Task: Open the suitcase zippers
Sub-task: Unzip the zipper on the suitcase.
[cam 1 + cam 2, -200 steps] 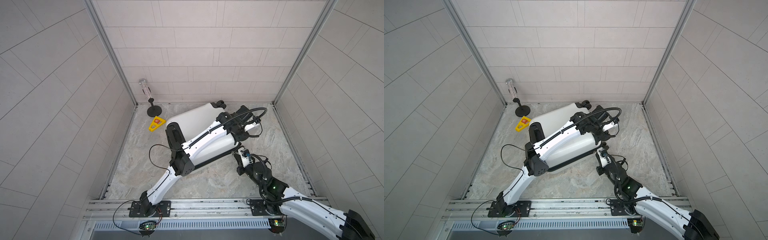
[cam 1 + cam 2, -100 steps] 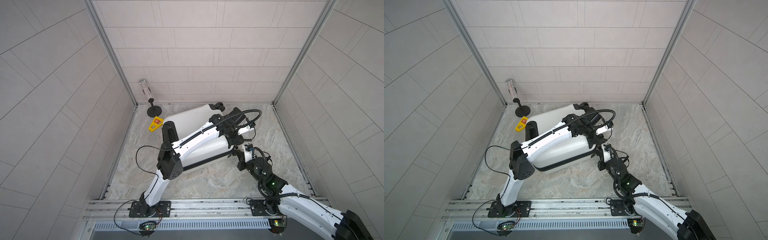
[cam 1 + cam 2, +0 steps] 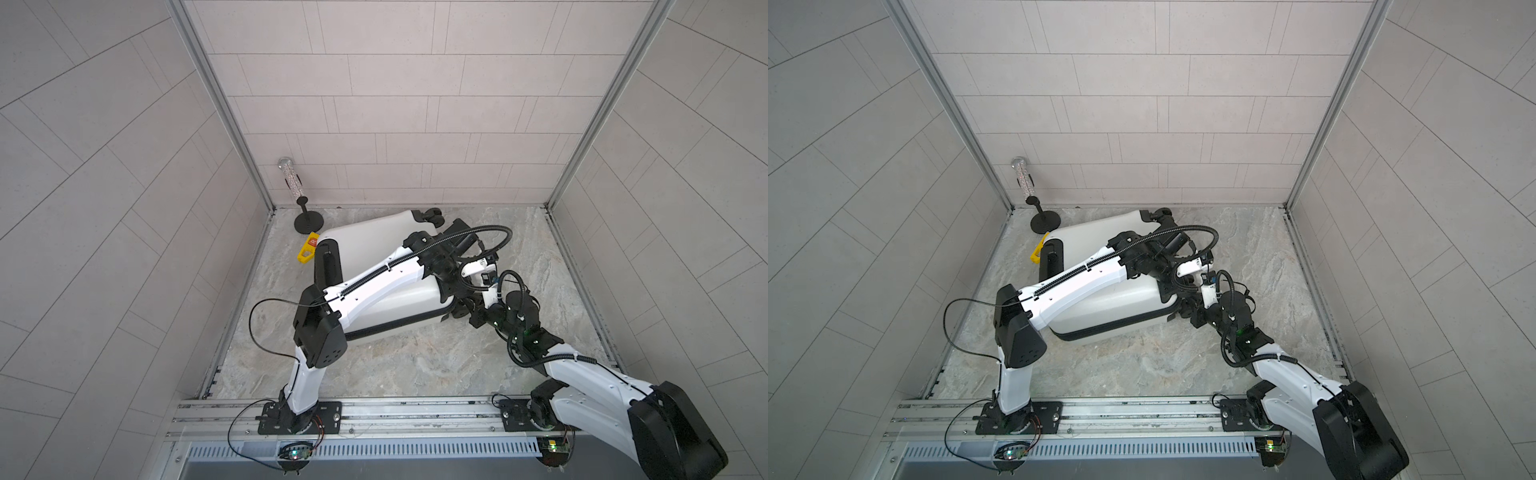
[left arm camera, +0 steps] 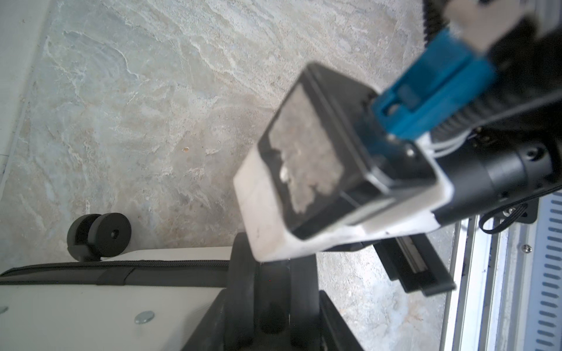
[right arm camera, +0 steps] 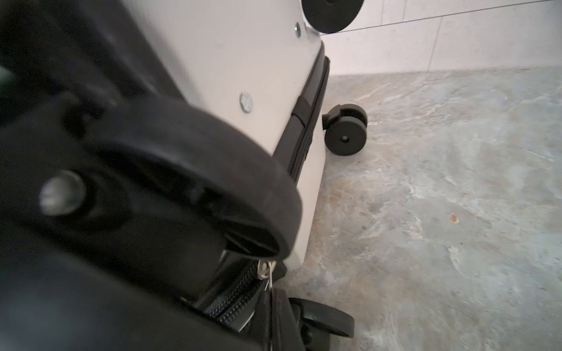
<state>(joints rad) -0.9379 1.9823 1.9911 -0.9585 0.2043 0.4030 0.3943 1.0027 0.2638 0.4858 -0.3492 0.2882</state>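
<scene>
Gripping zipper pull, right pincer clenched to drag it round corner; left pincer prob steadying suitcase, can't tell if it's open.

readable text: none | yellow block just beside the suitcase: red label at its far end in a top view; pale marks on it too small to read | wrist views: nothing legible

Suitcase glossy white hard shell; zippers black woven tape; floor matt marbled stone.
</scene>
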